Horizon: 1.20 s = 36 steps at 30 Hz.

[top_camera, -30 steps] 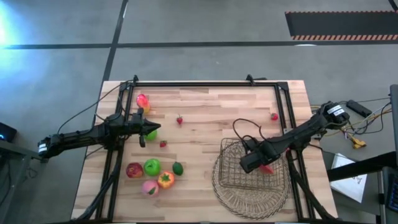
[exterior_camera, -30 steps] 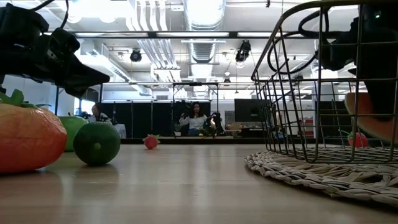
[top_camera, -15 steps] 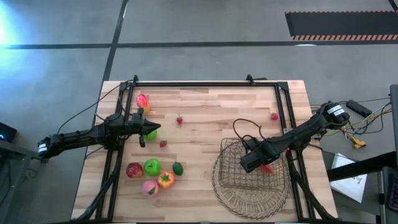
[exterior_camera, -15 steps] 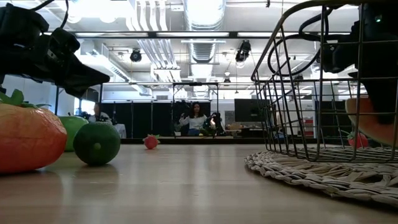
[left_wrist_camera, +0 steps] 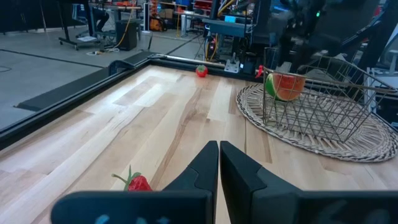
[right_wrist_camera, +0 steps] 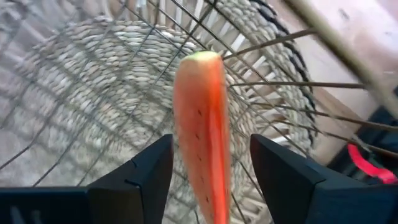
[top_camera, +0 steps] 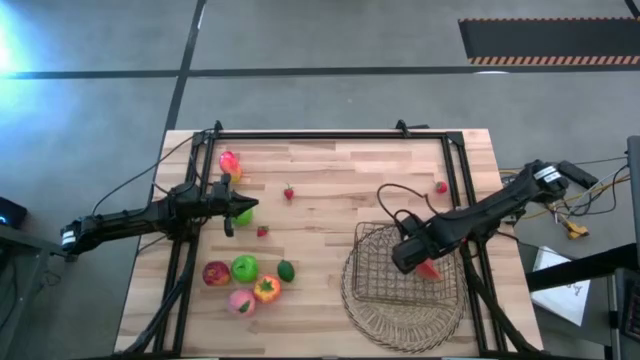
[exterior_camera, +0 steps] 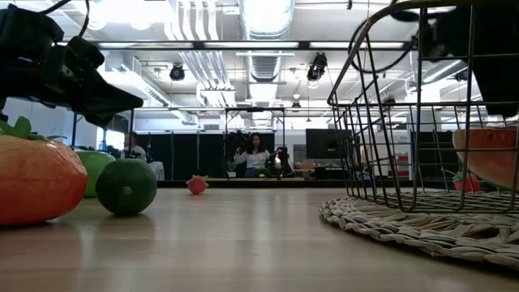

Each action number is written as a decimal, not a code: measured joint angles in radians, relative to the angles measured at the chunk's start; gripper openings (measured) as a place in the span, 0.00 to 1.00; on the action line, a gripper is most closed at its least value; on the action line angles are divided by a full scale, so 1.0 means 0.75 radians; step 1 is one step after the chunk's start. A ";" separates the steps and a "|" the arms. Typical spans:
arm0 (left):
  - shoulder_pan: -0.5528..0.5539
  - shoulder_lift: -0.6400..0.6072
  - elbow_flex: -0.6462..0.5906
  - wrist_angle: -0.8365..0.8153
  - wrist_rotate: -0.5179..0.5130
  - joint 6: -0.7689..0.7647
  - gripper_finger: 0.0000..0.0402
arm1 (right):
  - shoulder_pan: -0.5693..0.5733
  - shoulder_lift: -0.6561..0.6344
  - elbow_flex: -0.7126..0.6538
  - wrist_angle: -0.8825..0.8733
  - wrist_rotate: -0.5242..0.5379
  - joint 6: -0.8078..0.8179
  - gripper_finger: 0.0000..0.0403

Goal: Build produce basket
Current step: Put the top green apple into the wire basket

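**Operator:** Report the state and position of each hand.

**Technician:** The right hand (top_camera: pixel 424 262) is over the right side of the wire basket (top_camera: pixel 375 272). Its fingers (right_wrist_camera: pixel 144 168) are spread, one on each side of a watermelon slice (right_wrist_camera: pixel 202 124), and I see no contact with it. In the left wrist view the slice (left_wrist_camera: pixel 285 86) sits at the basket's far left corner, red face with a green rind. The left hand (top_camera: pixel 232 210) is at the left side of the worktop (top_camera: pixel 330 180), fingers (left_wrist_camera: pixel 205 168) pressed together, holding nothing.

**Operator:** What does the basket stand on?

**Technician:** On a round woven mat (top_camera: pixel 405 320) at the near right of the worktop.

**Operator:** Locate the remaining produce.

**Technician:** Near left cluster: a red apple (top_camera: pixel 215 273), a green apple (top_camera: pixel 244 267), a lime (top_camera: pixel 286 270), a pink peach (top_camera: pixel 240 301) and an orange fruit (top_camera: pixel 266 289). A green piece (top_camera: pixel 244 216) lies just beside the left hand. A pink fruit (top_camera: pixel 229 161) lies at the far left. Three strawberries lie apart: one far centre (top_camera: pixel 288 192), one mid worktop (top_camera: pixel 262 231), one far right (top_camera: pixel 441 186).

**Operator:** Any readable brands, labels or writing?

**Technician:** None can be read in any view. A seated person (exterior_camera: pixel 254 154) shows in the room beyond the worktop.
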 joint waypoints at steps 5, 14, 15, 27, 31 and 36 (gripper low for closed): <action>0.000 0.000 0.000 0.000 0.000 0.000 0.00 | -0.008 -0.042 0.147 -0.104 0.012 -0.153 0.50; 0.000 0.000 0.000 0.000 0.000 0.000 0.00 | -0.068 -0.140 0.303 -0.168 0.547 -0.481 0.48; 0.000 0.000 0.000 0.000 0.000 0.000 0.00 | -0.093 -0.159 0.297 -0.178 0.608 -0.503 0.47; 0.000 0.000 0.000 0.000 0.000 0.000 0.00 | -0.506 -0.242 -0.019 0.375 0.777 -1.177 0.39; 0.000 -0.001 0.000 0.000 0.000 0.000 0.00 | -0.583 -0.219 -0.210 1.029 0.588 -1.571 0.38; 0.000 0.002 0.000 0.000 0.000 0.000 0.00 | -0.649 -0.145 -0.394 1.810 0.324 -1.839 0.36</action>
